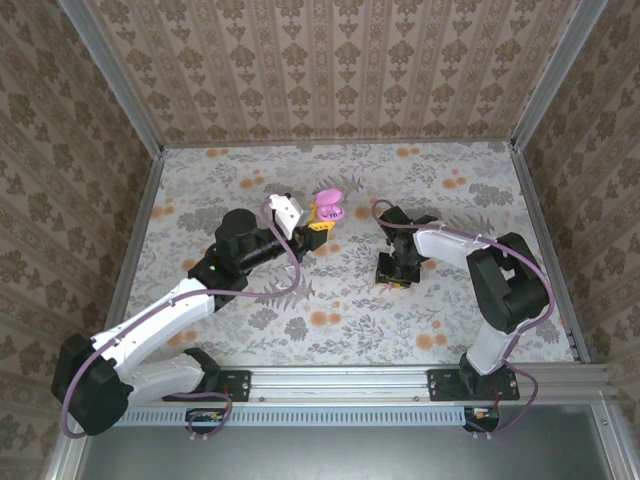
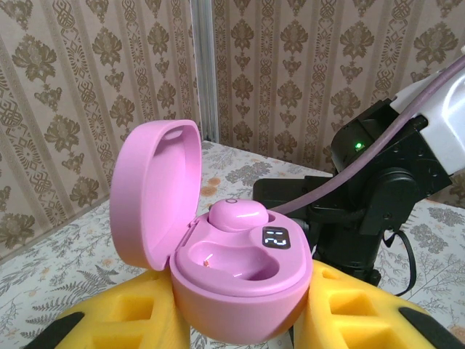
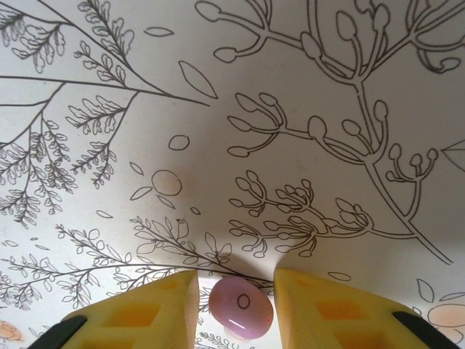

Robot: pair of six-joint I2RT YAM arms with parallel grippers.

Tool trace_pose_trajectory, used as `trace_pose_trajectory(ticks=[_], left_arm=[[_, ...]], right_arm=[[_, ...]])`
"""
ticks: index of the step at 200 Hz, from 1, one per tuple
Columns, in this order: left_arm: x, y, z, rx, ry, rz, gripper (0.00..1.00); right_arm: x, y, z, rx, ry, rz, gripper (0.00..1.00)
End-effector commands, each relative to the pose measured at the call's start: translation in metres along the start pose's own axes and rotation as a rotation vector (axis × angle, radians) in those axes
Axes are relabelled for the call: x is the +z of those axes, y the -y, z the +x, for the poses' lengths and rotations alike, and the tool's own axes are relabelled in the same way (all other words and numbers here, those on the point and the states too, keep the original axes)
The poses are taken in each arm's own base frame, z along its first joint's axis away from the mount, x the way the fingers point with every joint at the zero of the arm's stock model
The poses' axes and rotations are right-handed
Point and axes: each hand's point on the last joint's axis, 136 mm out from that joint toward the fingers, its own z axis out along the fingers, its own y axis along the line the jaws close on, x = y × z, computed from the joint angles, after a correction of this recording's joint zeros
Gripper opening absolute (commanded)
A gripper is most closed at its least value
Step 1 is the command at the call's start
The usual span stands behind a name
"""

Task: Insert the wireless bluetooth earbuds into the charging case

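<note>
The pink charging case [image 2: 243,280] is held off the table with its lid [image 2: 156,189] swung open to the left, and my left gripper [image 2: 243,313] is shut on its base. One pink earbud [image 2: 238,215] sits in the far slot; the near slot [image 2: 232,262] is empty. In the top view the case [image 1: 328,206] shows at the tip of the left gripper [image 1: 320,222]. My right gripper [image 1: 392,283] points down at the table. A second pinkish-purple earbud [image 3: 241,307] lies on the cloth between its yellow fingers [image 3: 156,309], with a gap on each side, so the right gripper [image 3: 236,291] is open.
A floral tablecloth [image 1: 330,320] covers the table, and patterned walls [image 1: 340,70] close it in on three sides. The right arm's dark wrist [image 2: 378,189] stands to the right of the held case. Free cloth lies between the two arms' bases.
</note>
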Motion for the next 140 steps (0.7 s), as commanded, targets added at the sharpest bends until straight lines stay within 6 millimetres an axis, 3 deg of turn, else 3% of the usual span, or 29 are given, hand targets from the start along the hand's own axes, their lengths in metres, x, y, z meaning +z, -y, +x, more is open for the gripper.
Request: trace_pose_trajectory(ticks=[1,52,140], left_arm=[[0.001,0.001,-0.012,0.023,0.035,0.006,0.34],[0.004,0.001,-0.013,0.017,0.035,0.014,0.34],[0.004,0.002,-0.013,0.016,0.036,0.015,0.34]], right_arm=[[-0.002,0.004,0.017,0.008,-0.053,-0.024,0.37],[-0.004,-0.001,0.025,0.052,-0.062,-0.081,0.39],[-0.007,-0.026,0.013,0.065,-0.033,-0.185,0.37]])
